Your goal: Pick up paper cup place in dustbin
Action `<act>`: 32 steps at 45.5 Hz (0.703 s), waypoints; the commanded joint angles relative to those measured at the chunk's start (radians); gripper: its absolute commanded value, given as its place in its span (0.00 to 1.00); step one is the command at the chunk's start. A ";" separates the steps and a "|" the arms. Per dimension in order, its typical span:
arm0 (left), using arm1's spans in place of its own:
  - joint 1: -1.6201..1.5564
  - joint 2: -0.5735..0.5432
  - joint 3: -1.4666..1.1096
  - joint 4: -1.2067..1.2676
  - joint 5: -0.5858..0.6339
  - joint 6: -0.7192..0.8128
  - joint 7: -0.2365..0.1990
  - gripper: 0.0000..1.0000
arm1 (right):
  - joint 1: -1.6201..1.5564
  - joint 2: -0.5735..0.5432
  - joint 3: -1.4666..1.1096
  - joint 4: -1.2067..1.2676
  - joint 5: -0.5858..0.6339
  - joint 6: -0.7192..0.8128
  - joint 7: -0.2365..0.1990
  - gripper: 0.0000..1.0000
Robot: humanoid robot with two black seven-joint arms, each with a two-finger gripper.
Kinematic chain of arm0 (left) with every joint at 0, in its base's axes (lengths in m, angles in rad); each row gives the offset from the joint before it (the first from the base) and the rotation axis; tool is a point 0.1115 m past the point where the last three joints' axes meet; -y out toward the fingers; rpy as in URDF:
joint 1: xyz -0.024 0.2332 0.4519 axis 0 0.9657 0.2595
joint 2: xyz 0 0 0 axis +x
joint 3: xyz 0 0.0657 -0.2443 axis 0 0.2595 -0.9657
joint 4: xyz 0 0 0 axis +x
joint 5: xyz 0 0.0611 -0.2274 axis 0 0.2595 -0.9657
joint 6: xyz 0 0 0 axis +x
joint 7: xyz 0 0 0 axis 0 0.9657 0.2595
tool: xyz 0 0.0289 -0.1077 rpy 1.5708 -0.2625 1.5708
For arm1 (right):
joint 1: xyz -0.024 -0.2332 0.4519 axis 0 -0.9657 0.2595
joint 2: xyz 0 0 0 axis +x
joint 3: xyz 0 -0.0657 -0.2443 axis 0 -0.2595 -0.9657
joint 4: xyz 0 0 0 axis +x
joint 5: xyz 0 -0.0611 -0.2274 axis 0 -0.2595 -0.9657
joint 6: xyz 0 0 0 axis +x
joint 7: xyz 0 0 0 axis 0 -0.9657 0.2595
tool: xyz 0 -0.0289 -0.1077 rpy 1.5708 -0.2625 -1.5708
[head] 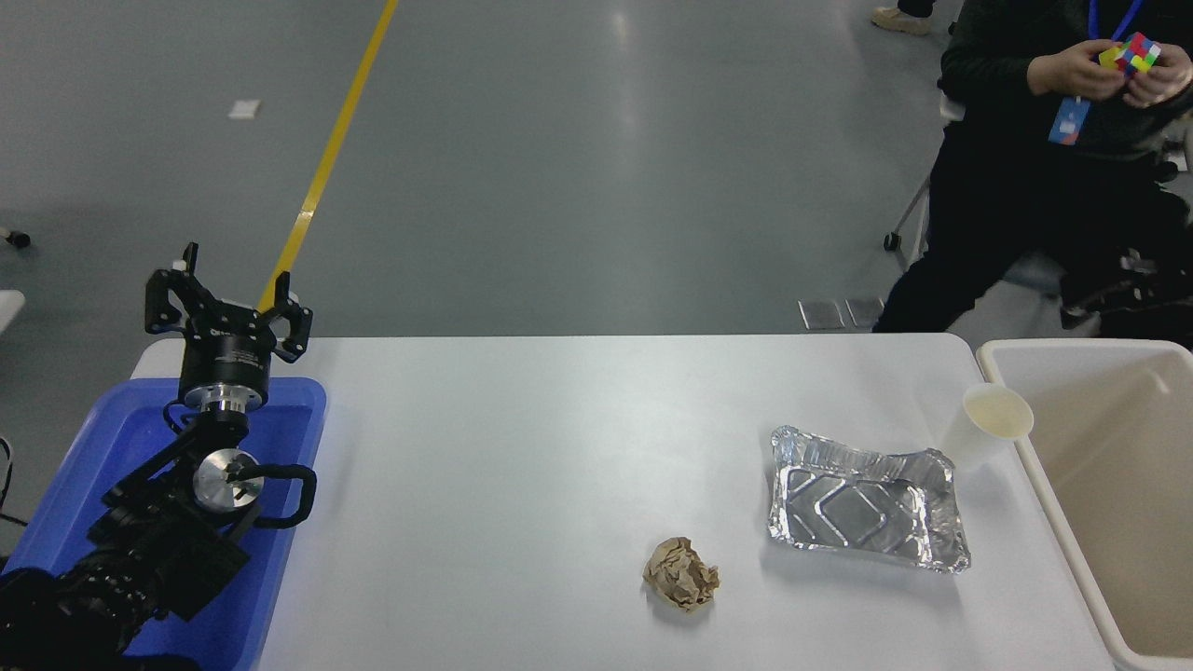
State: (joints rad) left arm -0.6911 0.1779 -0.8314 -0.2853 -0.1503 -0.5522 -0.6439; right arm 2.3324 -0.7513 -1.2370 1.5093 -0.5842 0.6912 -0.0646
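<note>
Paper cup (990,427) upright on desk (522,447), between foil tray (867,508) and dustbin (1100,485) rim, so a short carry; left gripper (228,303) parked over blue tray (280,522), fingers spread, holding nothing; right gripper visible at the right edge.

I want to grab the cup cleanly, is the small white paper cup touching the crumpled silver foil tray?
Cannot tell. In the head view, the paper cup meets the foil tray's far right corner without a visible gap; it could simply stand behind it.
</note>
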 commanded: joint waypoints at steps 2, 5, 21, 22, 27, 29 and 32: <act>-0.001 0.000 0.000 0.000 0.001 0.000 0.000 0.99 | 0.004 0.017 0.034 0.040 -0.123 -0.009 0.003 1.00; -0.001 0.000 0.000 0.000 0.000 0.000 0.000 0.99 | -0.053 0.023 0.056 0.006 -0.147 -0.025 0.003 1.00; -0.001 0.000 0.000 0.000 0.000 0.000 0.001 0.99 | -0.435 0.015 0.237 -0.348 -0.164 -0.068 0.003 1.00; -0.001 0.000 0.000 0.000 0.000 0.000 0.001 0.99 | -0.462 0.013 0.254 -0.369 -0.169 -0.068 0.003 1.00; -0.001 0.000 0.000 0.000 0.000 0.000 0.000 0.99 | -0.609 0.012 0.362 -0.472 -0.197 -0.074 0.003 1.00; -0.001 0.000 0.000 0.000 0.000 0.000 0.000 0.99 | -0.669 0.012 0.404 -0.514 -0.218 -0.090 0.005 1.00; -0.001 0.000 0.000 0.000 0.000 0.000 0.000 0.99 | -0.749 0.012 0.450 -0.563 -0.246 -0.116 0.005 1.00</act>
State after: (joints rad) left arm -0.6917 0.1779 -0.8314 -0.2853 -0.1502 -0.5522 -0.6439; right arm 1.8620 -0.7370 -0.9614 1.1507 -0.7615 0.6204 -0.0613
